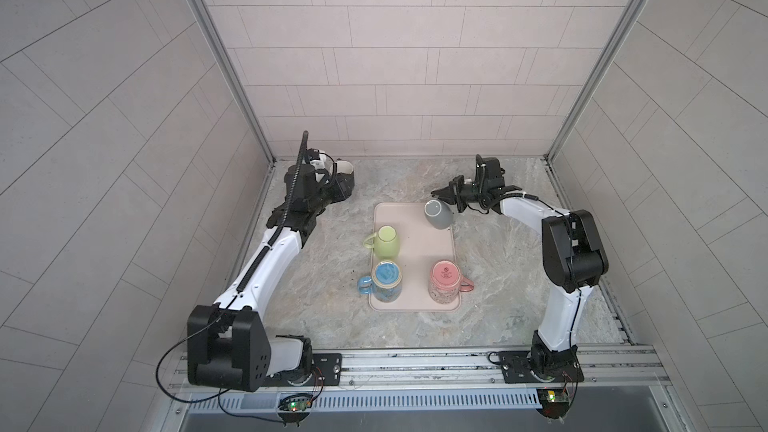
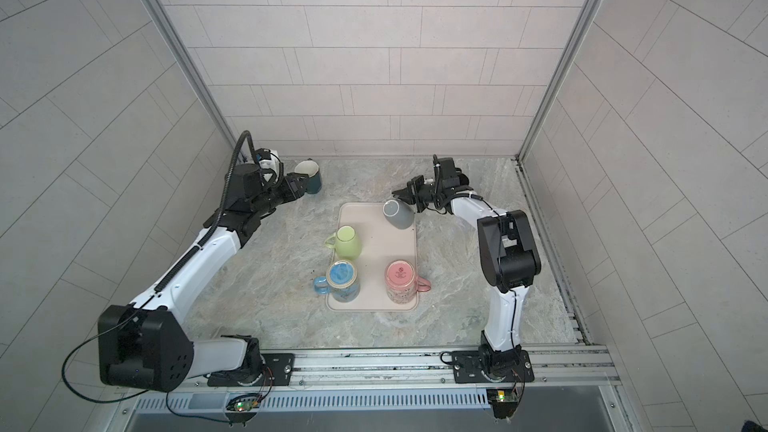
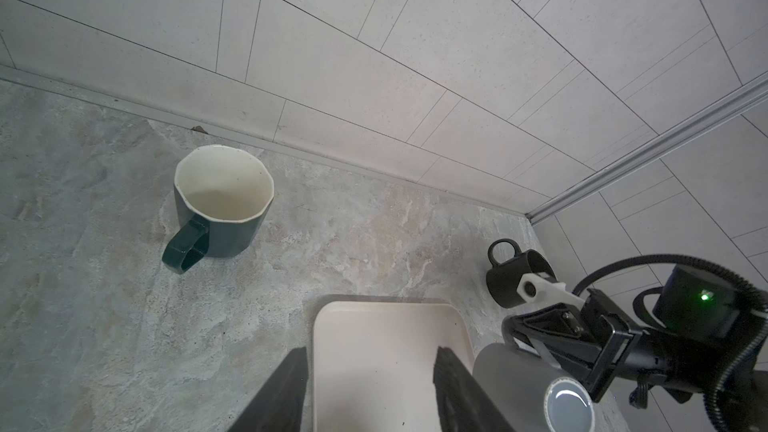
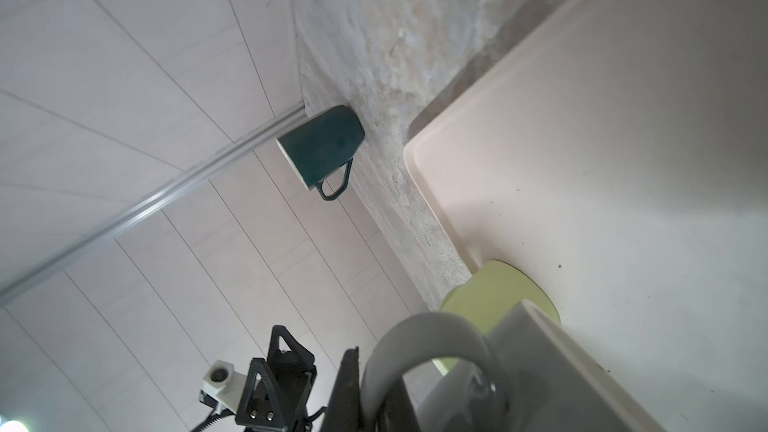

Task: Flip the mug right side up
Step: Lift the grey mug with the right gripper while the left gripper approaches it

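Three inverted mugs: green mug (image 1: 386, 243), blue mug (image 1: 386, 282), pink mug (image 1: 444, 282), on the tray (image 1: 415, 259).
Grey mug (image 1: 439, 214): tilted, base uppermost, above the tray's far right corner.
Right claw (image 1: 449, 196): clamped on its handle (image 4: 415, 334).
Left claw (image 2: 300, 184): apart, empty, well clear.
Method: roll the wrist slowly, keep the clamp firm, land the base flat.

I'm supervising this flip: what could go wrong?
The right gripper holds the tilted grey mug only by its handle, so it may swivel or slip. It tilts over a corner of the tray; set down on the rim, it could tip. The black mug stands close by that gripper and might get knocked.
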Controlling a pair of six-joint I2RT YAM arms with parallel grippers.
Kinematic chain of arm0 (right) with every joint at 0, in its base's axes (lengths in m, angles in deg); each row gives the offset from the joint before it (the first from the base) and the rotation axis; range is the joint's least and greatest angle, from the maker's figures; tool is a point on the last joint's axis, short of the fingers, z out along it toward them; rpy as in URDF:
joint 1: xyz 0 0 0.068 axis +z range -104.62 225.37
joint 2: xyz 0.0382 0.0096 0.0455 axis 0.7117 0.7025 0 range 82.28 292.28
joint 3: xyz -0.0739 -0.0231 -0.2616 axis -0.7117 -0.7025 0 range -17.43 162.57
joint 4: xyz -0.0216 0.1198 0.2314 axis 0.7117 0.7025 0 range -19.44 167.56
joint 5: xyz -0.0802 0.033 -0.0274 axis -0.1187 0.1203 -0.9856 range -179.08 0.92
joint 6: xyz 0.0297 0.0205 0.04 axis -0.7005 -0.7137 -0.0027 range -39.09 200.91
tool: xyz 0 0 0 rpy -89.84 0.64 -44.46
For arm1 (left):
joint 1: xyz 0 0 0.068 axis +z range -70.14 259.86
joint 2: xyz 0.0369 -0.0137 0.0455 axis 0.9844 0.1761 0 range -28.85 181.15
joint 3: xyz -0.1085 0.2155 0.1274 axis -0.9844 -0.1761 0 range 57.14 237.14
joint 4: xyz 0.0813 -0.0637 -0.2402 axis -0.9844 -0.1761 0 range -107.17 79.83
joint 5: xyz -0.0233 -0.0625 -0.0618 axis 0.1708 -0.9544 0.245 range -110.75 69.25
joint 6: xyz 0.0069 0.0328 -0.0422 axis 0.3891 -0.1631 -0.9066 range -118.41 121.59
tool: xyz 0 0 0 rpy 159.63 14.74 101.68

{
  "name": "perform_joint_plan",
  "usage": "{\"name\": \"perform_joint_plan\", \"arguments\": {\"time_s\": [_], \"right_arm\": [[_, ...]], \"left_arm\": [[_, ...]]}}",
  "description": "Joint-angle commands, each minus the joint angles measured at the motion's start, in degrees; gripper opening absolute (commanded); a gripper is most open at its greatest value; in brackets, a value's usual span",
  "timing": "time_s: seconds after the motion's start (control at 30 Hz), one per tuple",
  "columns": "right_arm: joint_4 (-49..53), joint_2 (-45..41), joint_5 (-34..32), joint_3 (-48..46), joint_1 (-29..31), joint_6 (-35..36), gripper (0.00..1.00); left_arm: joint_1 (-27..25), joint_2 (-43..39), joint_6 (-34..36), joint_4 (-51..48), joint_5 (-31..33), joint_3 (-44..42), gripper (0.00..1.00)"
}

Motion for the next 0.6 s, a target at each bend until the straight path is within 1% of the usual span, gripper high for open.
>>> {"name": "perform_joint_plan", "arguments": {"time_s": [0.0,0.17,0.3,0.4,0.5,0.57], "right_arm": [[13.83,0.25,-0.63,9.64,1.96,17.21,0.00],[31.12,2.92,-5.79,24.55,5.84,38.02,0.00],[39.66,3.72,-12.61,33.35,10.06,51.35,0.00],[40.15,2.55,-16.44,35.00,12.96,58.12,0.00],[36.22,-0.07,-18.57,32.99,15.31,63.93,0.00],[32.14,-2.76,-19.37,29.90,16.97,68.49,0.00]], "left_arm": [[0.45,0.71,-0.38,0.65,-0.58,3.58,0.55],[0.39,2.16,-2.19,1.52,-2.98,6.51,0.54],[0.42,3.91,-4.02,1.74,-5.91,9.25,0.51],[0.46,5.40,-5.27,1.01,-8.35,11.78,0.49],[0.41,6.87,-6.35,-0.24,-11.16,14.86,0.48],[0.44,7.63,-7.35,-0.89,-13.15,16.53,0.47]]}}
